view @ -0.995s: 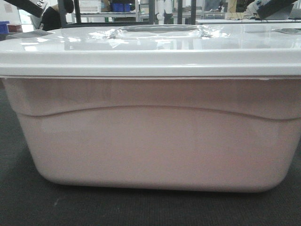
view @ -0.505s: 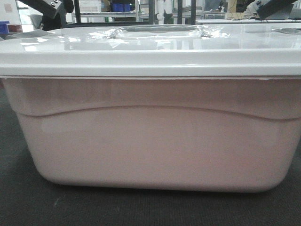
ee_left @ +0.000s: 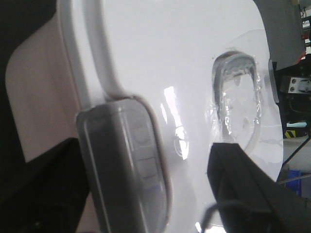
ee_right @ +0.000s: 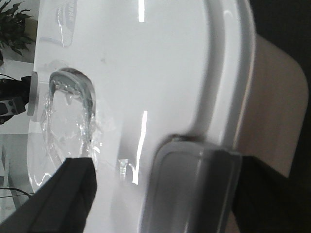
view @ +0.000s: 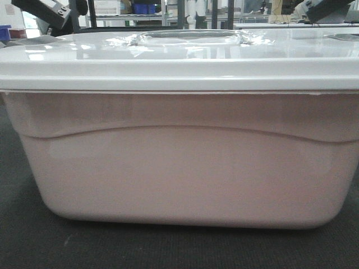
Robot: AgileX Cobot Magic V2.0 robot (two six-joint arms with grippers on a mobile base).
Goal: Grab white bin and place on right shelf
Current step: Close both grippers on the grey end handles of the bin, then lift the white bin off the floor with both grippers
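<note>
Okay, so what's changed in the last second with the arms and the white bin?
The left claw has dropped a little lower and to the right, beyond the far left corner of the lid. The right claw has barely shifted. No grasp shows on either side. The white bin sits where it was on the dark mat, lid on.

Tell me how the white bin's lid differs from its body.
The lid is glossy, reflective white; the body is matte, pinkish. The lid overhangs; the body tapers downward. The lid carries a recessed handle; the body shows only a curved ridge. Both have rounded corners.
</note>
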